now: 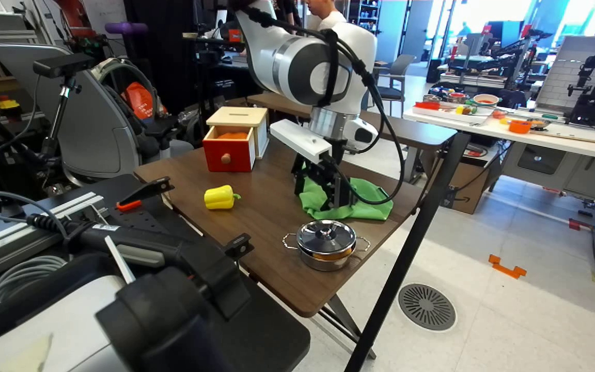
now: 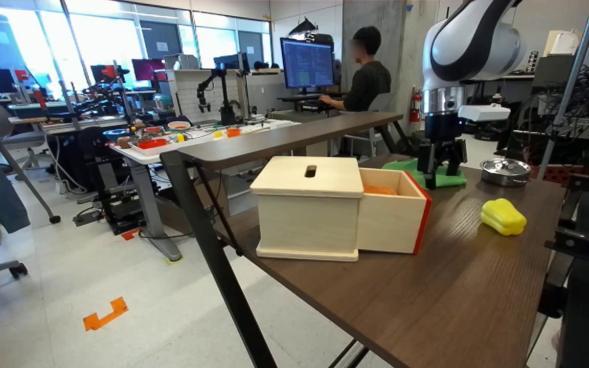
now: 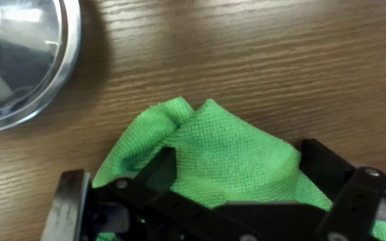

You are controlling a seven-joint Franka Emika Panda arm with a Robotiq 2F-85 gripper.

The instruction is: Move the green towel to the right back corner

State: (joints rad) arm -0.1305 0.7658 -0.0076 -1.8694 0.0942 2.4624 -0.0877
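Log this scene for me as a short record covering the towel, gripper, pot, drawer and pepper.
Green towel: rumpled on the table
Gripper: jaws apart, towel fabric between them
Pot: near the towel, lid on top
Drawer: pulled out from its wooden box, something orange inside
Yellow pepper: lying on the table

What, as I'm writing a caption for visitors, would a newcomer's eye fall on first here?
Probably the green towel, crumpled under the claw, whose fingers stand apart in the wrist view. Next, perhaps, the yellow pepper on the brown table, and the open red-fronted drawer beyond it in an exterior view. The shiny lidded pot beside the towel may follow.
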